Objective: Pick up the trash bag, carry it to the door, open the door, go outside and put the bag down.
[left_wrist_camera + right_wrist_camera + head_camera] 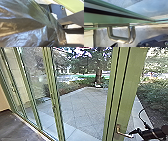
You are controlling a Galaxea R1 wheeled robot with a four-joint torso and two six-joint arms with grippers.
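Paved patio [82,104] out past the glass, with a tree trunk [98,76] at the far side and shrubs [156,94] along the right. Indoors there's dark flooring [17,128] at near left, and green-framed glass panels [55,100] run along the left side, with the wide green door frame [126,94] at near right.

So the right gripper [136,132] is down low at the near right, right by the metal door handle [122,133]. From the right wrist view that handle is a bent loop of shiny metal sticking out from the green frame. Honestly can't tell if that gripper's open or closed, or whether it's actually touching the handle. Black cable [140,115] loops up above the arm, too.

Trash bag [28,31] is over at the left wrist, dark shiny plastic all creased and bunched, super close to the camera, with a narrow crumpled bit hanging off one side. The left gripper is clamped on it.
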